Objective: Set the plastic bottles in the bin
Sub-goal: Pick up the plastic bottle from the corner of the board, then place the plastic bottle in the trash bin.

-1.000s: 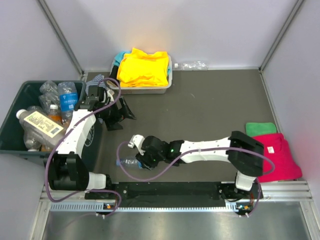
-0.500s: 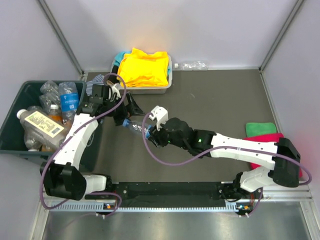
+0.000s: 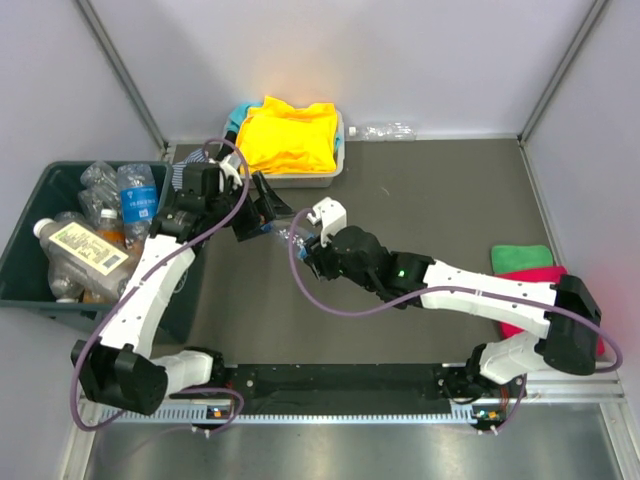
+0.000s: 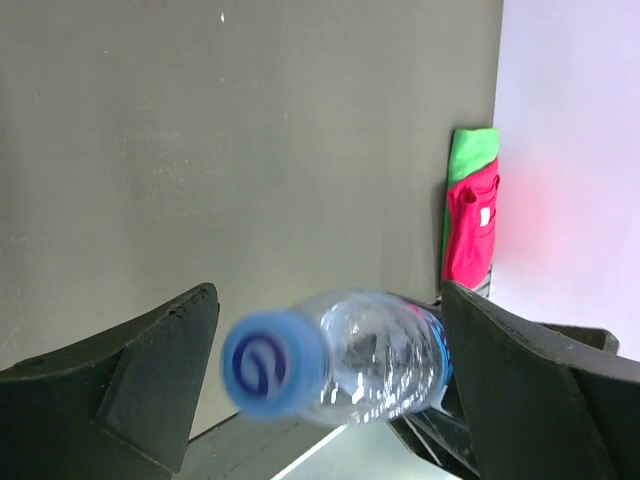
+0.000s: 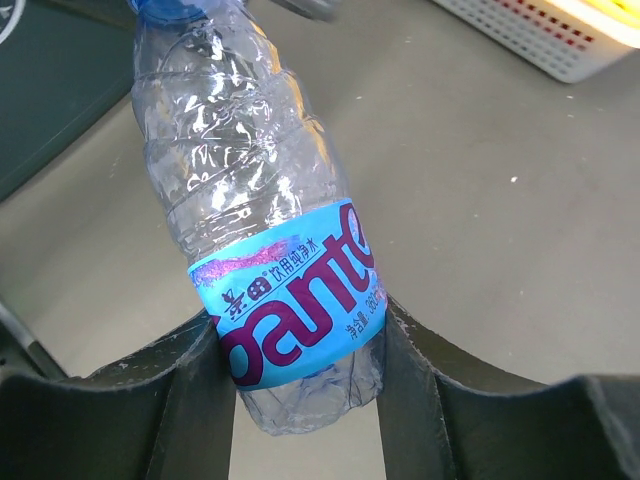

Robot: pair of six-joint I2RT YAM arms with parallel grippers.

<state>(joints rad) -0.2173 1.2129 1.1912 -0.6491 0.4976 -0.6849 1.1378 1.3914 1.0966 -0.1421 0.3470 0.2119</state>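
Observation:
A clear plastic bottle (image 5: 250,190) with a blue label and blue cap is held above the table, my right gripper (image 5: 300,375) shut on its lower end. In the top view that bottle (image 3: 288,236) hangs between the two arms, with the right gripper (image 3: 312,246) to the right of it. My left gripper (image 3: 266,218) is open. The bottle's cap (image 4: 270,365) sits between the left fingers (image 4: 150,385) with gaps on both sides. The dark green bin (image 3: 22,285) at the far left holds several bottles (image 3: 135,195). One more clear bottle (image 3: 385,131) lies by the back wall.
A white tray (image 3: 335,165) of yellow cloth stands at the back, just behind the left gripper. A green cloth (image 3: 520,258) and a pink cloth (image 3: 560,310) lie at the right edge. The bin's near wall stands beside the left arm.
The right arm lifted the bottle from the near table and carried it up and toward the back. The left gripper swung right from the bin, so the cap now sits between its fingers.

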